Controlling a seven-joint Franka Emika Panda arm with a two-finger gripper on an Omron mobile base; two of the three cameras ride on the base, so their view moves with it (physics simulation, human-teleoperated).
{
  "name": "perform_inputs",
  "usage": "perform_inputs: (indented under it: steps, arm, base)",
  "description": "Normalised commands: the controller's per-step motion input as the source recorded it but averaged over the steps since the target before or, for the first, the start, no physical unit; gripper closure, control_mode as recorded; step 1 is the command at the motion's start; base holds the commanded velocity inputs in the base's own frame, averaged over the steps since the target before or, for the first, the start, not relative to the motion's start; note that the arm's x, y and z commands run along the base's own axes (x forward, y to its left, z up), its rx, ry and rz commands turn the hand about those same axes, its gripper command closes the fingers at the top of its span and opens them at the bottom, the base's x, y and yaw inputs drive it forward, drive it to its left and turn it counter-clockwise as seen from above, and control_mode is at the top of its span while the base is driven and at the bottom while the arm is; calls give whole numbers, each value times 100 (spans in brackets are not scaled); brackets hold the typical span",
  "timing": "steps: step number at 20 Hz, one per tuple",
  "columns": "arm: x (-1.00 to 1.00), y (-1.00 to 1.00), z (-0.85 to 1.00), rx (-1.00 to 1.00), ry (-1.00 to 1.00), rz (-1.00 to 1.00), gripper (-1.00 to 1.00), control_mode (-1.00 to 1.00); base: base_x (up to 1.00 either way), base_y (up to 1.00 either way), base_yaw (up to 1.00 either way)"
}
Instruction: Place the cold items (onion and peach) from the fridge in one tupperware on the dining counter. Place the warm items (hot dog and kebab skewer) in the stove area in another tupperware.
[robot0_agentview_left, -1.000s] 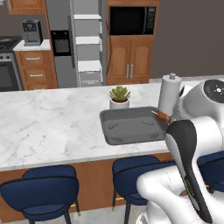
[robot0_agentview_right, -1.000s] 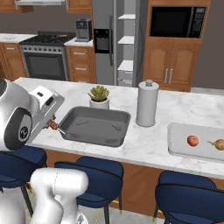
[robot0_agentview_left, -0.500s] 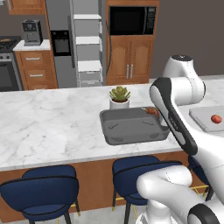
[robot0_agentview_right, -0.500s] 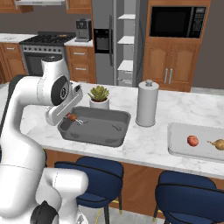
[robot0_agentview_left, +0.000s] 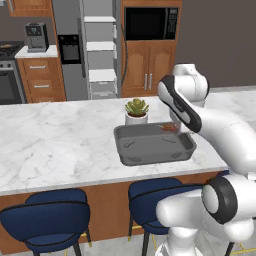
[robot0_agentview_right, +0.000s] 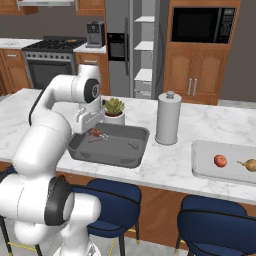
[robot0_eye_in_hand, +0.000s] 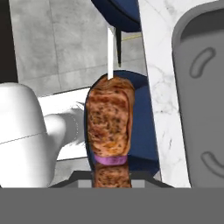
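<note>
The white arm rises from the base, bends at a high elbow over the near edge of the white marble desk (robot0_agentview_right: 165, 160) and folds back down so that its wrist is held high on the robot's side of the dark grey rectangular tupperware tray (robot0_agentview_right: 125, 152), short of it and away from the small green potted succulent in its white pot (robot0_agentview_right: 114, 107); the pincer (robot0_agentview_right: 91, 131) points down and slightly outward there, and it is pinching the browned kebab skewer with a purple onion slice and a thin white stick (robot0_eye_in_hand: 110, 120), whose meat pieces show reddish at the tip of the pincer well above the desk and only in line with the tray in the right base view and as a small reddish patch (robot0_agentview_left: 169, 127) beside the forearm in the left base view. In the hand view the skewer runs straight away from the pincer, stick end farthest, with the tray's rim off to one side of it and the dark blue padded stool (robot0_agentview_right: 107, 197) beyond it. Past the tray from the pincer stands the tall white paper towel roll on its holder (robot0_agentview_right: 168, 118), and farther the same way lies a light grey flat tupperware tray (robot0_agentview_right: 205, 170) carrying the red round peach (robot0_agentview_right: 219, 160) and, just beside it, the tan onion (robot0_agentview_right: 248, 164), both well apart from the pincer
</note>
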Motion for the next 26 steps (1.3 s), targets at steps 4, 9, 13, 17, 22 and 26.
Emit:
perform_inputs:
  steps: [4,9,13,17,22,26]
  arm:
    - [15,0,-47,3,2,1,100,-100]
    - [12,0,-51,9,-12,0,100,-100]
    - [20,0,-44,3,-11,0,100,-100]
    - [31,0,-30,0,-3,0,100,-100]
    - [57,0,-11,-4,3,2,100,-100]
    - [59,0,-11,-2,3,3,100,-100]
  base:
    - [0,0,0]
    - [0,0,0]
    - [0,0,0]
    - [0,0,0]
    - [0,0,0]
    - [0,0,0]
